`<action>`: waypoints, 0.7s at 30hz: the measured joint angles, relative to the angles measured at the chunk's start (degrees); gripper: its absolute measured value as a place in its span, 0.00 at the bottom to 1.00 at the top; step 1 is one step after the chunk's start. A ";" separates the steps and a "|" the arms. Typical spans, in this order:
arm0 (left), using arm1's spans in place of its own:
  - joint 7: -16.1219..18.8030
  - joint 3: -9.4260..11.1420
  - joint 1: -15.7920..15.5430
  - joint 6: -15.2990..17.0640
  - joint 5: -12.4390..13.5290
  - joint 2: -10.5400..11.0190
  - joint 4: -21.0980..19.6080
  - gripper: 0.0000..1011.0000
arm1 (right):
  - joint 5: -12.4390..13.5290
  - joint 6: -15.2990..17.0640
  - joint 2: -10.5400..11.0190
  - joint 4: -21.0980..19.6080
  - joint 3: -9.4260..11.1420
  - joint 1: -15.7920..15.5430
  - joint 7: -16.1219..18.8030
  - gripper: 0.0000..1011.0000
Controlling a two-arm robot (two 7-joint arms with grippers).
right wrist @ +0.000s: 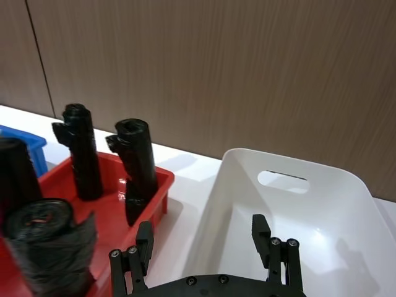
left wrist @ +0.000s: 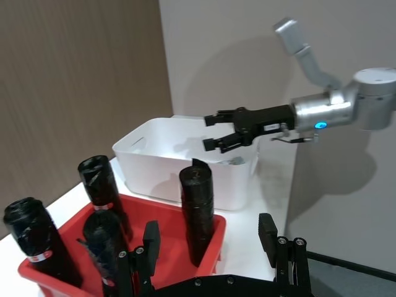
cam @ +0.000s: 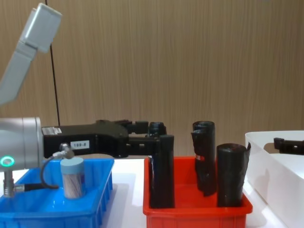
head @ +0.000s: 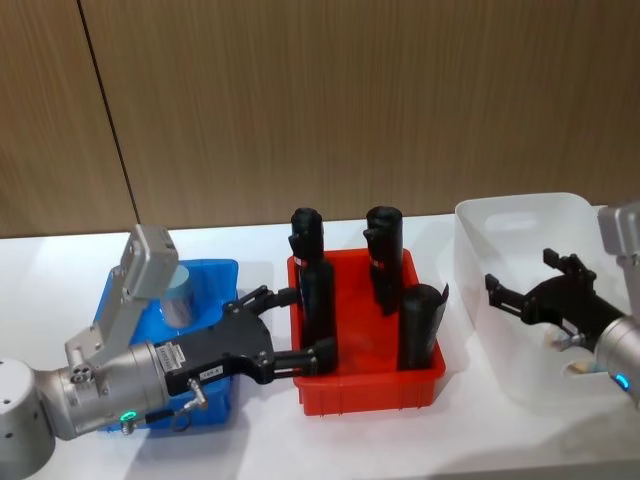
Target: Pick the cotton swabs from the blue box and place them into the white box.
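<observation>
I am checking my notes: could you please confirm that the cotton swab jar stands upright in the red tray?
Not quite. The cotton swab jar does stand upright, but in the blue box, not the red tray, which holds the black rolls. The chest view shows this.

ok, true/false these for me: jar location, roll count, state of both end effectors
1. A swab jar stands in the blue box. True.
2. The red tray holds two black rolls. False: four.
3. The right end effector is open above the white box. True.
4. The left end effector is shut on the jar. False: it is open at the rolls, and the jar sits in the blue box.
</observation>
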 joint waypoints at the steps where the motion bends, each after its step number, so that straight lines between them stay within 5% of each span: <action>1: 0.60 0.06 0.11 -0.03 0.15 -0.03 -0.16 0.99 | 0.02 -0.19 -0.08 -0.50 -0.01 -0.42 -0.24 0.99; 21: 15.58 1.73 3.23 -0.79 4.22 -0.86 -4.67 0.99 | 0.77 -4.77 -2.17 -14.05 -0.31 -11.84 -6.16 0.99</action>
